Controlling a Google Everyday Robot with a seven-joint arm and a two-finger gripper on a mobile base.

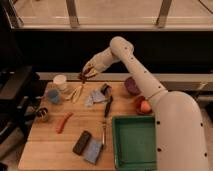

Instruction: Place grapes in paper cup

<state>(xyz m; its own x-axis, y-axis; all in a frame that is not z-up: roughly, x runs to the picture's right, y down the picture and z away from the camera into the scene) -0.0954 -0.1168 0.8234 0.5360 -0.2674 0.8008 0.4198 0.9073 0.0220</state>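
The robot's tool (89, 71), clenched on a small bunch of dark red-purple grapes (83, 76), hangs above the wooden tabletop (50, 145) just right of the small white paper cup (60, 81) — released short of the rim, the bunch could miss or topple the cup.

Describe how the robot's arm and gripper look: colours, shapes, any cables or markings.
The arm is glossy white, made of thick rounded segments with bulging joints. No cables show on it, only small black dots. The gripper, beside and above the paper cup, is slim and pale yellowish with darker parts.
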